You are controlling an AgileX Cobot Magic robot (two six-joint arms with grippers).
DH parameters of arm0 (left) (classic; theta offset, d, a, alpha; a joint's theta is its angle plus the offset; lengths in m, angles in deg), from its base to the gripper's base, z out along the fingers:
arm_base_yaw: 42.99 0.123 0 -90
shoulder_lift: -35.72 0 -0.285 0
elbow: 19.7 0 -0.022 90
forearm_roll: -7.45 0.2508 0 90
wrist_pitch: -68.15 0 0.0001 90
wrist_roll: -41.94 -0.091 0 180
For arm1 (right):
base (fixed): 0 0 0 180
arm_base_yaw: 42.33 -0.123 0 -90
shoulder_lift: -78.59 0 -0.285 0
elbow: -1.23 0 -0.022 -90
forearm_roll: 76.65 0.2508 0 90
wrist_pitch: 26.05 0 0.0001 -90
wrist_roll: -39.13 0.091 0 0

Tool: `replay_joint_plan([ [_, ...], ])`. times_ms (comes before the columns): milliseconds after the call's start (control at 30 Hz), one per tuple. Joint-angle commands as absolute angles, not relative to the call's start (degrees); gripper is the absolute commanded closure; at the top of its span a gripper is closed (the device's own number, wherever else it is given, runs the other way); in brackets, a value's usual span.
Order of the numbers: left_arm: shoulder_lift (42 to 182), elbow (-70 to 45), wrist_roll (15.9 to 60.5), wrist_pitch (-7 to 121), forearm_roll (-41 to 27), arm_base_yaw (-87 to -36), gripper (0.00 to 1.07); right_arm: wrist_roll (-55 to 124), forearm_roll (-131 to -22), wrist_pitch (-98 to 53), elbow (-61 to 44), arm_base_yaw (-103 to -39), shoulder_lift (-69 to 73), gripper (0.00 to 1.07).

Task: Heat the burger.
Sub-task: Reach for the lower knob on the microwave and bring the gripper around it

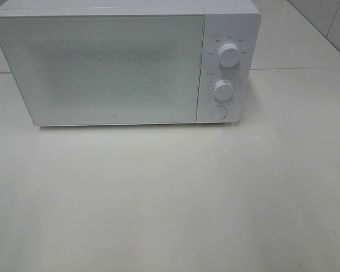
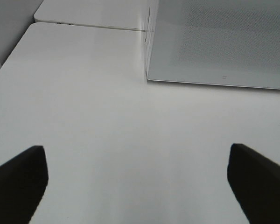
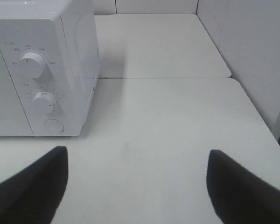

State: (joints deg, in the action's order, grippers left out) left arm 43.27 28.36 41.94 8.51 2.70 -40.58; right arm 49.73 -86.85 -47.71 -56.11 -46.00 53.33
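Note:
A white microwave (image 1: 119,62) stands at the back of the white table with its door shut. The door glass is frosted and I cannot see inside. Its control panel has an upper knob (image 1: 229,55), a lower knob (image 1: 222,89) and a round button (image 1: 217,112). The burger is not in view. Neither arm shows in the exterior high view. My left gripper (image 2: 137,186) is open and empty over the table, in front of the microwave's left corner (image 2: 149,74). My right gripper (image 3: 137,182) is open and empty, in front of and to the right of the panel (image 3: 42,100).
The white table (image 1: 170,198) spreads in front of the microwave. A second table top (image 3: 158,42) joins it behind, with a seam between them. A wall (image 3: 252,42) runs along the right side.

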Motion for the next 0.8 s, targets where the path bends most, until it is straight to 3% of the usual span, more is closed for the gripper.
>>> replay_joint_plan([
  [33,41.7,28.6,41.9,8.9,2.4,-40.4,0.07,50.3,-86.9,-39.1,-57.7,-45.7,48.4,0.31],
  [800,41.7,28.6,41.9,8.9,2.4,-40.4,0.07,58.2,-86.4,-6.1,-57.8,-45.7,15.7,0.31],
])
